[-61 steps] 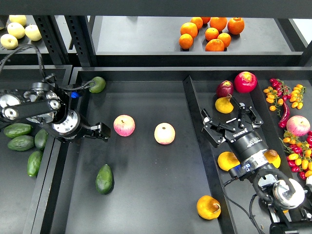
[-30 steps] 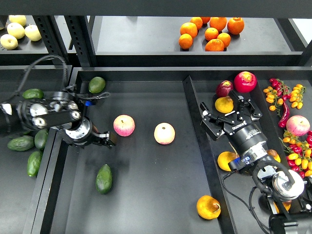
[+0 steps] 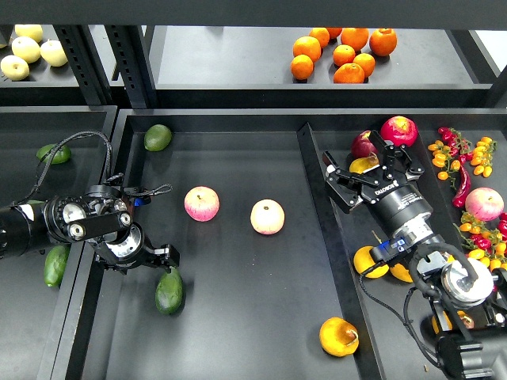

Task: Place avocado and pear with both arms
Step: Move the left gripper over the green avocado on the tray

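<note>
While the right gripper (image 3: 366,168) spreads empty over the right-hand bin, the left gripper (image 3: 164,258), fingers unclear, sits atop the upright-lying avocado (image 3: 169,291).

My left arm comes in low from the left edge, its forearm lying nearly level and its wrist bent so the left pincer (image 3: 164,257) points almost straight down; the fingers are too dark and end-on for me to tell whether they are spread or closed. My right arm rises from the lower right corner, cabled wrist angled up and left, with the right pincer (image 3: 366,168) spread wide, its fingers apart.
</note>
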Robot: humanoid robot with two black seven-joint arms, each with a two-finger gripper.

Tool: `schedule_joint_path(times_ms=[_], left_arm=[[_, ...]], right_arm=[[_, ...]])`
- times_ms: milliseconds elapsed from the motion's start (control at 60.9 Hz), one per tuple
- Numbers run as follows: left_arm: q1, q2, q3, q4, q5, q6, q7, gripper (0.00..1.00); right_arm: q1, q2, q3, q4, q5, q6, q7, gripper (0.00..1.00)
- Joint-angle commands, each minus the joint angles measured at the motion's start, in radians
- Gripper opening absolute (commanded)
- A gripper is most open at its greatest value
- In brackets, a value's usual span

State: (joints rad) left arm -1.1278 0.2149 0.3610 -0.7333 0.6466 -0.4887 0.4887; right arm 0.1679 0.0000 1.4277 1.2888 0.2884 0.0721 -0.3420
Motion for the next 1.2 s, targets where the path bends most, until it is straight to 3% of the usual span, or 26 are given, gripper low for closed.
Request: schedule_joint_path(times_ms=[0, 1183], left_arm=[[0.000, -0.005, 0.001, 0.005, 0.002, 0.000, 0.000, 0.99], [0.062, -0.118, 0.013, 0.106, 0.016, 0.000, 0.000, 0.99]], right_arm=[[-0.001, 0.000, 0.000, 0.003, 0.000, 0.000, 0.000, 1.00], [-0.019, 0.000, 0.010, 0.007, 0.000, 0.009, 0.001, 1.00]])
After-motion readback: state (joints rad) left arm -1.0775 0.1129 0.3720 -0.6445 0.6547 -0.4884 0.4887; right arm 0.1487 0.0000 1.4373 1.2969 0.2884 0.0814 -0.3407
